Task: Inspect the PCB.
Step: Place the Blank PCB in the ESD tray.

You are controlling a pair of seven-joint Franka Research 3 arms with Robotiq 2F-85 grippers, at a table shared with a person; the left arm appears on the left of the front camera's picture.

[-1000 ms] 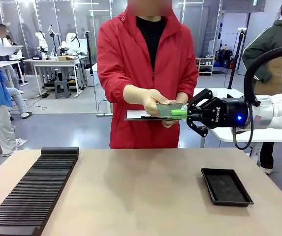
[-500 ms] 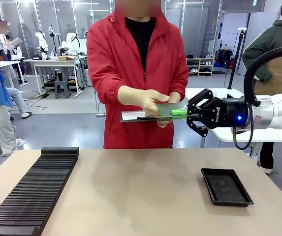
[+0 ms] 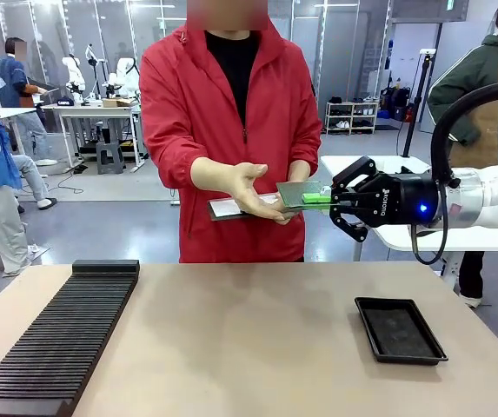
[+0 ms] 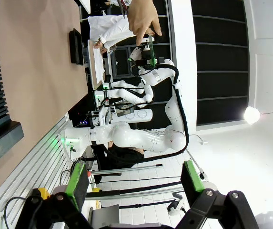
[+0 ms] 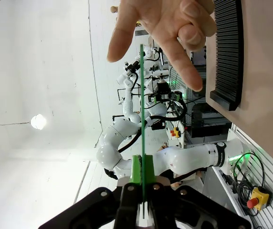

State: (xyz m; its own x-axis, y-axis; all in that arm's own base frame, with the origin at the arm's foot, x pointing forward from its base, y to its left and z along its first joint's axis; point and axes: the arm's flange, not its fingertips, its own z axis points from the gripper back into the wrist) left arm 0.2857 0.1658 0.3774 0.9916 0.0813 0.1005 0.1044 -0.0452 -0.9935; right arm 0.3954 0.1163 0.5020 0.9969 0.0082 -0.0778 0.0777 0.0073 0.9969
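Note:
The PCB is a thin green board held level in mid-air above the table's far side, with my right gripper shut on its near end. The right wrist view has the PCB edge-on as a thin green line rising from my shut right gripper. The person's hand is spread open, palm up, at the board's far end; whether it touches is unclear. My left gripper is open and holds nothing, far from the board.
The person's other hand holds a clipboard with white paper just below the board. A shallow black tray lies on the table at the right. A long black slotted rack runs along the left side.
The person has let go of the PCB, opened the hand and shifted left with the clipboard. My right gripper has kept the board in the same spot.

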